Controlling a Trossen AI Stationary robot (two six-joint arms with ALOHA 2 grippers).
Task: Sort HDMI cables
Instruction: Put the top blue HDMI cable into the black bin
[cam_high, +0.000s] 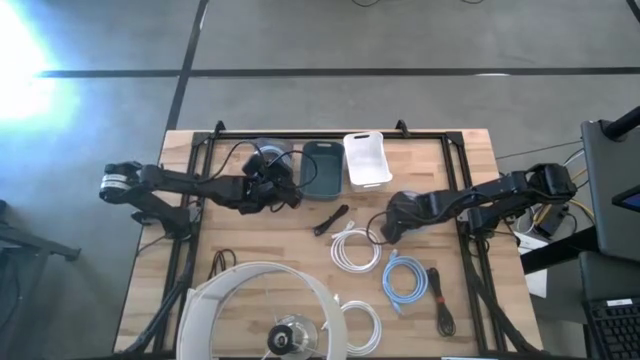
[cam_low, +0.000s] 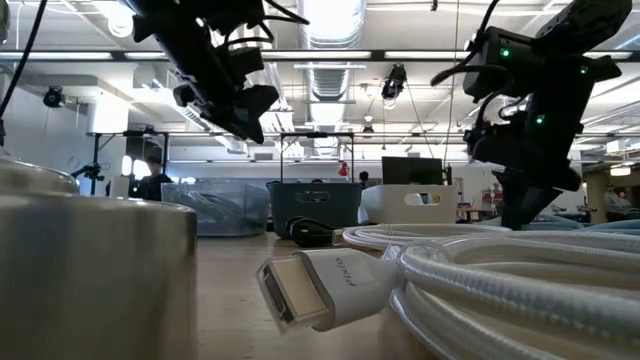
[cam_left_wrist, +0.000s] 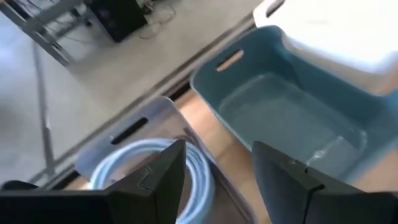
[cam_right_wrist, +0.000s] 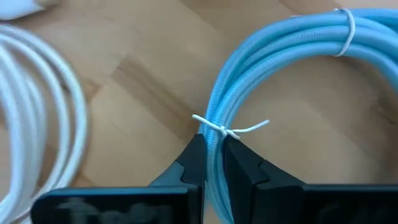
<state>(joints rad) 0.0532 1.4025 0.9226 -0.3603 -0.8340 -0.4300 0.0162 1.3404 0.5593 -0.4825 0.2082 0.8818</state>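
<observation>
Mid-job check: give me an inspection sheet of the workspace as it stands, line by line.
Surface: wooden table, bare patches.
Job's things: two light blue coils on the table; white coil beside them; another light blue coil in the clear bin.
Clutter: white lamp shade.
Grippers: right hand shut on light blue coil; left hand open over the bins.
Cables: black cable loose.
Surroundings: concrete floor.

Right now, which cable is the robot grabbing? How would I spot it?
Find the wooden table, then the right arm reaching in from its right side. Under that arm's gripper lies a light blue cable coil, with the fingers shut on its strands. It is one of two blue coils out on the table, lying beside a white coil.
</observation>
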